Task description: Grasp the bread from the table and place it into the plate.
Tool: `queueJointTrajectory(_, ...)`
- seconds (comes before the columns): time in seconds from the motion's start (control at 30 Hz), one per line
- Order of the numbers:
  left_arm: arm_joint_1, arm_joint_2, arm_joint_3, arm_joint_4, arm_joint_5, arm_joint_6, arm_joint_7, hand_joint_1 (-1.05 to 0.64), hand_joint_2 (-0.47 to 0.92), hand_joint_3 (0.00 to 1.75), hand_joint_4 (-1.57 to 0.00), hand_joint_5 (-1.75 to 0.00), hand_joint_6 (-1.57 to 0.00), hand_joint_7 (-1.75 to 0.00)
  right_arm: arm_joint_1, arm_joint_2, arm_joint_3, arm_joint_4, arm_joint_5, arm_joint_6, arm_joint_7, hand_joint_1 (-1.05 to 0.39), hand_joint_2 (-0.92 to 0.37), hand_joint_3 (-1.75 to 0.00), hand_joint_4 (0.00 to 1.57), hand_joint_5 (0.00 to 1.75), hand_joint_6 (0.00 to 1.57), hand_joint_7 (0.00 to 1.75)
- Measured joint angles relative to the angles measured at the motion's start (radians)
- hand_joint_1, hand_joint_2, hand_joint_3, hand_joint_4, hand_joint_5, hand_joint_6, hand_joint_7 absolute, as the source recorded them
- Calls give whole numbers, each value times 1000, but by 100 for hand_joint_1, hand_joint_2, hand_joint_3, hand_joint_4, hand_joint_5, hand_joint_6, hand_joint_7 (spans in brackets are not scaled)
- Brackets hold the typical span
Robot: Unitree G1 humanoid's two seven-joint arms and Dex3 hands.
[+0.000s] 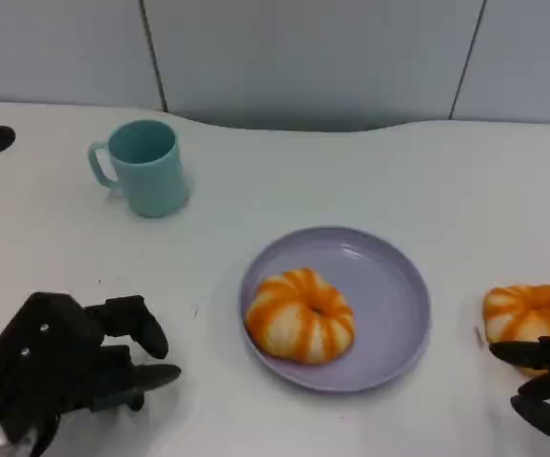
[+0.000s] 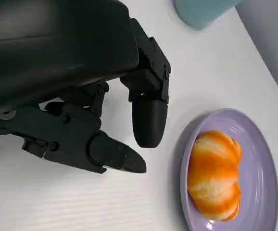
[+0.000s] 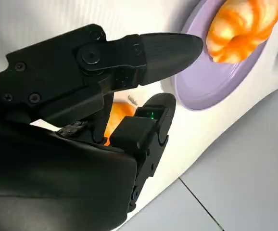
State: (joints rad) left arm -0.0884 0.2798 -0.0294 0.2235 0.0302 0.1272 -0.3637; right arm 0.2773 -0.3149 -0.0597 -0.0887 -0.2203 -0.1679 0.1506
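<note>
A round orange-and-white striped bread roll lies on the white table at the robot's right, just beside the round lilac plastic plate but off its rim. The right hand sits on the near side of that roll w/ fingers spread apart, the top fingertip at the roll's near edge; can't tell from the head view whether it touches. Right wrist view: the roll shows as an orange patch under and between the hand's fingers, one finger reaching out above it toward the plate, another curved down next to it. Nothing gripped yet, hand apart.

A second striped roll of the same kind already lies inside the plate, on its left half; also seen in the left wrist view and right wrist view.

Left hand rests low at the table's near left, fingers loosely parted, holding nothing, near the plate but apart from it.

A teal ceramic mug w/ handle stands upright far left, well apart from both hands.
</note>
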Motion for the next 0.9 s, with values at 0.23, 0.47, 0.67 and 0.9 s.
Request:
queueJointTrajectory(0.23, -1, 0, 0, 0, -1, 2, 0, -33, 87, 2, -75, -175, -59, -175, -6, -4, 0, 10, 0, -13, 0, -25, -92, -28, 67, 75, 86, 2)
queueJointTrajectory(0.47, -2, 0, -1, 1, 3, -7, 1, -34, 89, 3, -73, -175, -59, -175, -8, -5, 0, 13, 0, -15, 0, -26, -92, -28, 68, 77, 87, 2)
queueJointTrajectory(0.67, -6, 0, -3, 1, 10, -8, 4, -31, 89, 3, -72, -175, -58, -175, -10, -5, 0, 18, 4, -14, 1, -25, -92, -28, 67, 76, 86, 2)
queueJointTrajectory(0.9, -10, 2, -2, 5, 9, -22, 4, -30, 88, 2, -75, -175, -60, -175, -10, -5, 0, 18, 15, -14, 3, -25, -92, -27, 67, 77, 86, 2)
